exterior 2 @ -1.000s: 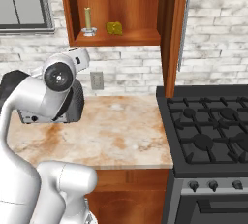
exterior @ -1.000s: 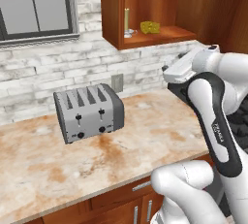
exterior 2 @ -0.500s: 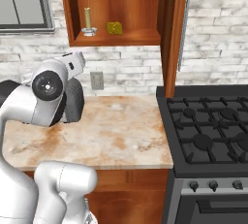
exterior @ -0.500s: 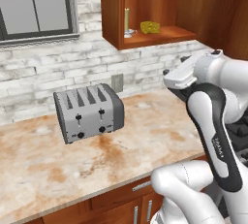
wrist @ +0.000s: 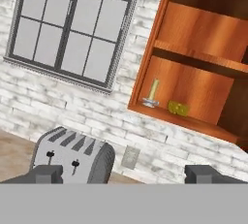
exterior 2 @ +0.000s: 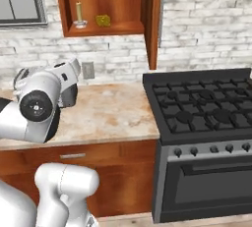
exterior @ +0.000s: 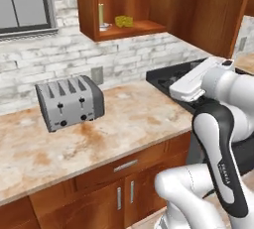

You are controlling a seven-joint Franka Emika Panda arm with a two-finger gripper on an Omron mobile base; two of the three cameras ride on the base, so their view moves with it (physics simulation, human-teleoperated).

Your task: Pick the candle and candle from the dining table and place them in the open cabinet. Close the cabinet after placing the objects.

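A reddish-brown wall cabinet (exterior 2: 110, 5) hangs open on the white brick wall, its door (exterior 2: 153, 19) swung out edge-on at the right. On its lower shelf a slim yellow candle (exterior 2: 78, 12) stands upright in a small silver holder, with a small yellow-green lump (exterior 2: 103, 20) just beside it. Below lies a mottled beige worktop (exterior 2: 115, 113), and a black stove (exterior 2: 206, 137) stands against its right end. The white arm (exterior 2: 42, 103) rises at the left, over the worktop.

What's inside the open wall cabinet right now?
On the lower shelf of the cabinet stands the olive-yellow taper candle in its silver dish, a small yellow object beside it. No grey stubby candle is visible; the shelf's right end is empty.
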